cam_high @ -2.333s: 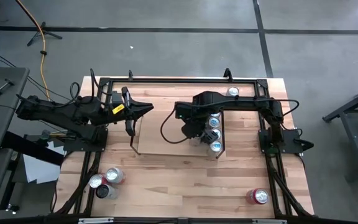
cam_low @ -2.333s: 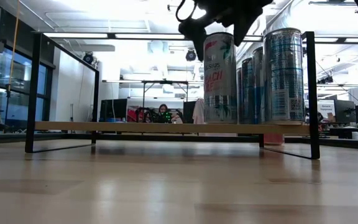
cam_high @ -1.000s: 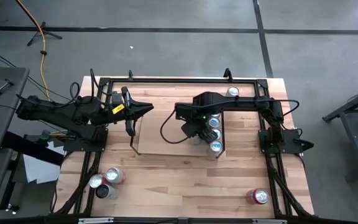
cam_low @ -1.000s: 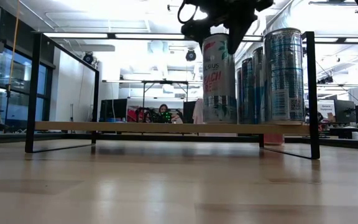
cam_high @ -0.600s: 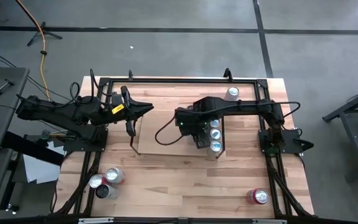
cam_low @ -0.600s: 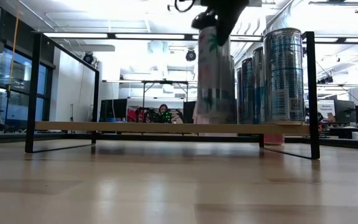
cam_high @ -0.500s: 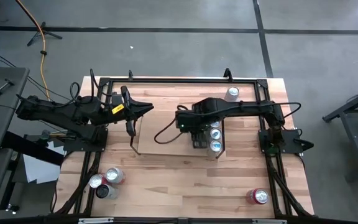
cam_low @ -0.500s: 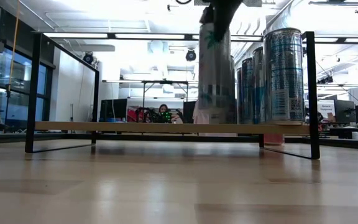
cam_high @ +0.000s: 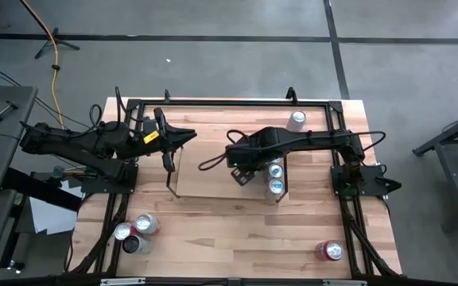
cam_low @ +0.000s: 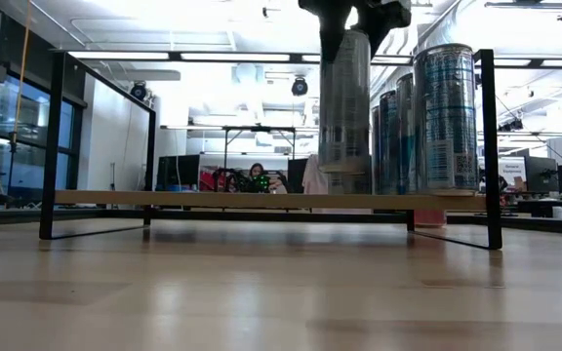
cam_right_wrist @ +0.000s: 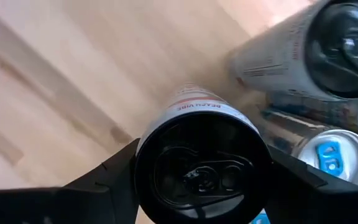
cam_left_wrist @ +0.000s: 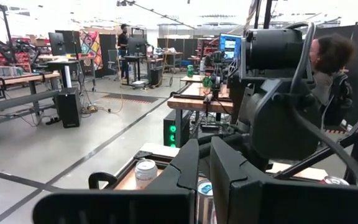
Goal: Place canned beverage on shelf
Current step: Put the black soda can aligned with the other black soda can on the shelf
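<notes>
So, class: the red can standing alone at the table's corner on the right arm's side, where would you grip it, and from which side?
Grip the red can across its round side wall, just below the rim, coming straight down from above. It stands upright with its top facing up and nothing beside it, so the pincer's fingers fit either side.

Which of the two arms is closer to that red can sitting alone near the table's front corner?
The right. Its gripper is over the shelf, jaws shut on a can, up-table from the red can. The left gripper waits at the shelf's far end, farther away.
</notes>
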### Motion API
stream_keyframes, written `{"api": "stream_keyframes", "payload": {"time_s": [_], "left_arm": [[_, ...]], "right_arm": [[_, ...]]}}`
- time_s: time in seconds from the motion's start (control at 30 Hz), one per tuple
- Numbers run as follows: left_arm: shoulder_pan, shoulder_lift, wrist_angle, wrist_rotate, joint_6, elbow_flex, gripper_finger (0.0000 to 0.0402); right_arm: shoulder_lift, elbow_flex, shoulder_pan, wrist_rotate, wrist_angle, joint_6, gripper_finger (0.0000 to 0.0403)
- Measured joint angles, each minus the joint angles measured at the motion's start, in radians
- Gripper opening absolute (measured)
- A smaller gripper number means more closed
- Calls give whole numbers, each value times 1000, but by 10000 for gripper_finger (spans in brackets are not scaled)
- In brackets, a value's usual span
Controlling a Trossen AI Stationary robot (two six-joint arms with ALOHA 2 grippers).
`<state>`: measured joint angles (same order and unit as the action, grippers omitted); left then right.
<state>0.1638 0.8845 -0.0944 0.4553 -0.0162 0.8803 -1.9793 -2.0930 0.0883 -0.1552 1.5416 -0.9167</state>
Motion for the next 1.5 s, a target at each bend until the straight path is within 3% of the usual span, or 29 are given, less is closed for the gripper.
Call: {"api": "stream_keyframes", "payload": {"time_s": [0.23,0.7,1.03,1.5], "left_arm": [[0,0,0,0,4,0,0],[0,0,1,-23,15,0,0],[1,0,1,-30,13,0,0],[0,0,0,-30,12,0,0]], "right_arm": [[-8,1,-25,-37,30,-118,242],[-59,3,-39,-26,29,-135,244],[-59,2,-39,-29,27,-161,292],[-58,-1,-72,7,29,-235,298]]}}
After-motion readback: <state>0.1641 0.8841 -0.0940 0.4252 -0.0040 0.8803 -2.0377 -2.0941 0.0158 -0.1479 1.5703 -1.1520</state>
